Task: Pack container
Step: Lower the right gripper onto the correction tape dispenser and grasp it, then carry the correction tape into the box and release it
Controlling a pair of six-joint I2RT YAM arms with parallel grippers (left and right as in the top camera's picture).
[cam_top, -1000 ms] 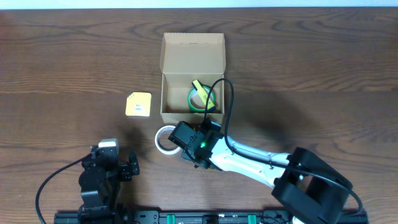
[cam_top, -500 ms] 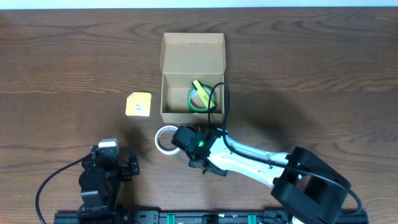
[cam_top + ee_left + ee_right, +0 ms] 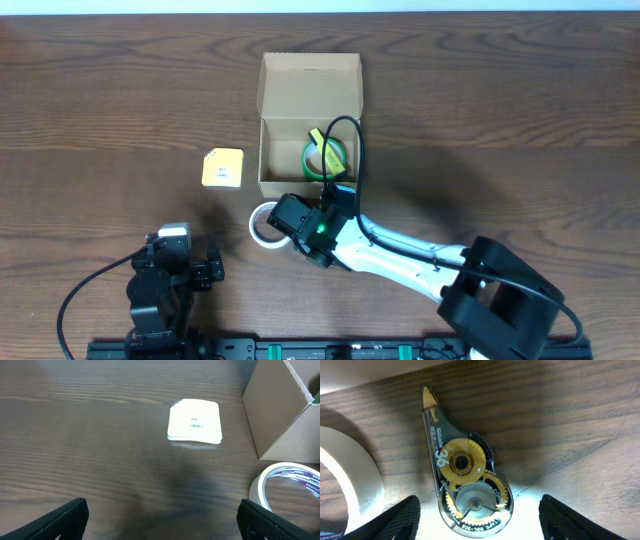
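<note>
The container (image 3: 309, 92), an open tan cardboard box with its flap lid folded back, holds a green tape roll (image 3: 325, 157). Its corner shows in the left wrist view (image 3: 280, 410). My right gripper (image 3: 318, 218) hovers just in front of the box. In the right wrist view it (image 3: 485, 520) is open, its fingers on either side of a clear correction-tape dispenser (image 3: 462, 485) with yellow gears lying flat on the table. The dispenser is hidden under the gripper in the overhead view. My left gripper (image 3: 205, 268) is open and empty (image 3: 165, 520) at the near left.
A white tape roll (image 3: 265, 222) lies just left of the right gripper, also in both wrist views (image 3: 350, 475) (image 3: 290, 487). A yellow note pad (image 3: 222, 168) lies left of the box, pale in the left wrist view (image 3: 195, 420).
The right wrist dipped slightly toward the near side, then came back toward the box front. The left arm has not moved.
</note>
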